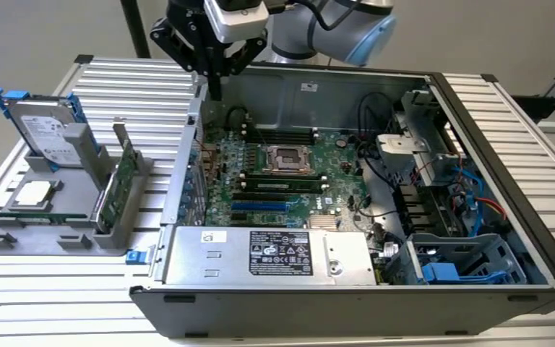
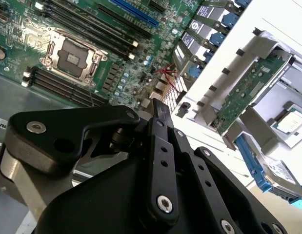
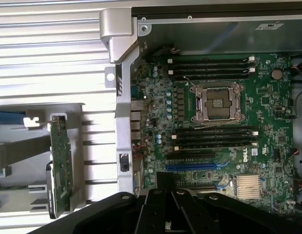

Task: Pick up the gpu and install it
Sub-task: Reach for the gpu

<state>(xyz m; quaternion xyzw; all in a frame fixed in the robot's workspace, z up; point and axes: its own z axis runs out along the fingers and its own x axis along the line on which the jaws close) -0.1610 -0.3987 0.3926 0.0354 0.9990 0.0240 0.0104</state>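
Above the open case [image 1: 355, 311], claw [image 1: 216, 92] closed, empty; gpu [image 1: 113, 191] upright in grey holder [image 1: 27, 240].

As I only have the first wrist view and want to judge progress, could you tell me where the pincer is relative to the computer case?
Observer: The pincer hangs above the case, near the case wall on the exterior view's left, shut and empty.
Operator: Thanks. Is the gpu standing or lying flat?
Observer: The gpu stands on edge in a grey holder outside that wall, silver bracket uppermost.
Operator: Does that holder carry anything else?
Observer: A hard drive with blue rails stands in it, farther toward the exterior view's left.
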